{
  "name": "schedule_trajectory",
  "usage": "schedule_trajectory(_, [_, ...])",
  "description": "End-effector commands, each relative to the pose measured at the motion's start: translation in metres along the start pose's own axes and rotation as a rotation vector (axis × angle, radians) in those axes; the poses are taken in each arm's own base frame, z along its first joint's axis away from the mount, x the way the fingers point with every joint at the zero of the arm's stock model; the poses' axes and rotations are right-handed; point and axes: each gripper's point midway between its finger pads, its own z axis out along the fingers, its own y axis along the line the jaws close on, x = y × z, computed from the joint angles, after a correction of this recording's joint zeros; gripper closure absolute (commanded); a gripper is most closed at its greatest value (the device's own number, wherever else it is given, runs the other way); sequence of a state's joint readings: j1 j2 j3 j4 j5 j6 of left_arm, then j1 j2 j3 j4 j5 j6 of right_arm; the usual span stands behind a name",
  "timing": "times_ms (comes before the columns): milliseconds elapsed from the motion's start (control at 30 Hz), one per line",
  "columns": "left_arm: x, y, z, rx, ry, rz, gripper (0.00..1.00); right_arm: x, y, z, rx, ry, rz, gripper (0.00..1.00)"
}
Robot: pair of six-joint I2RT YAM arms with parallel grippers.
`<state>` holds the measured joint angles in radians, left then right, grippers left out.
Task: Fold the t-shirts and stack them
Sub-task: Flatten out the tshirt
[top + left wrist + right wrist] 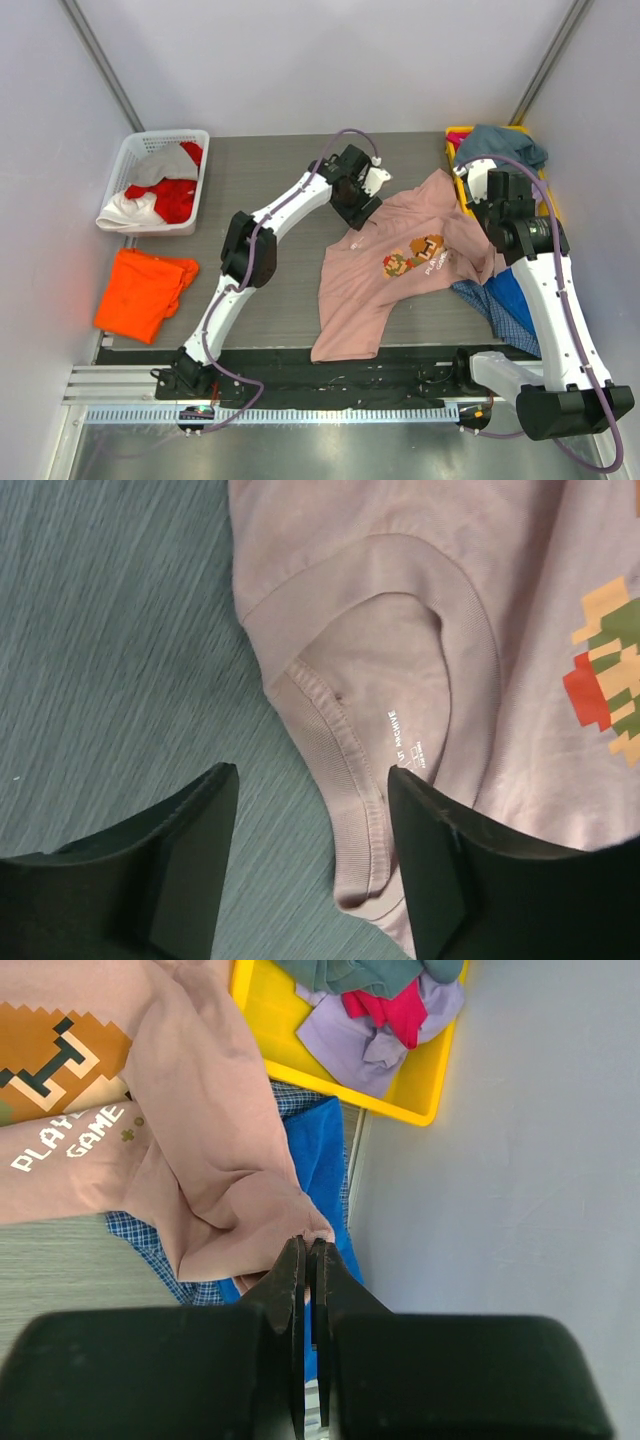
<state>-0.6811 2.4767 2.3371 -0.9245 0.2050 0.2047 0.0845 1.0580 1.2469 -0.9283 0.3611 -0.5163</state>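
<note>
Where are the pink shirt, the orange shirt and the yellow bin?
pink shirt (342, 745): left wrist view, on the ribbed back neckband.
orange shirt (145, 290): top external view, on its middle.
yellow bin (275, 1030): right wrist view, on a bare patch of its floor.

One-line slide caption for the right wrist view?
Right gripper pinches a fold of the pink t-shirt above a blue garment, with the yellow bin beyond.

Looking down from above and behind over the whole table (270, 200); peering closely downward from each wrist, sharing the pink t-shirt (400, 265)
</note>
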Motion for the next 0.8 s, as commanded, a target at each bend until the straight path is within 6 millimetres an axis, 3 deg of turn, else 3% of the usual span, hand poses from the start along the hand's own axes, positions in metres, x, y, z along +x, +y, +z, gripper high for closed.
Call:
schedule_trajectory(0, [-0.026, -0.006, -0.010, 0.031, -0.092, 0.029, 0.29, -0.006, -0.003, -0.005, 0.012, -0.045, 0.043, 0.99])
schedule_trajectory(367, [-0.022, -0.003, 0.019, 0.049, -0.088, 0.058, 0.20, -0.004, 0.001, -0.012, -0.007, -0.066, 0.063, 0.99])
schedule_trajectory(633, [-0.020, -0.004, 0.038, 0.063, -0.091, 0.056, 0.20, -0.004, 0.006, -0.015, -0.035, -0.080, 0.071, 0.99])
schedule_trajectory(733, [-0.015, -0.005, 0.044, 0.066, -0.076, 0.055, 0.27, -0.004, 0.008, -0.016, -0.043, -0.087, 0.073, 0.99])
schedule_trajectory(767, [-0.011, -0.005, 0.048, 0.067, -0.064, 0.052, 0.38, -0.003, 0.009, -0.017, -0.045, -0.086, 0.074, 0.99])
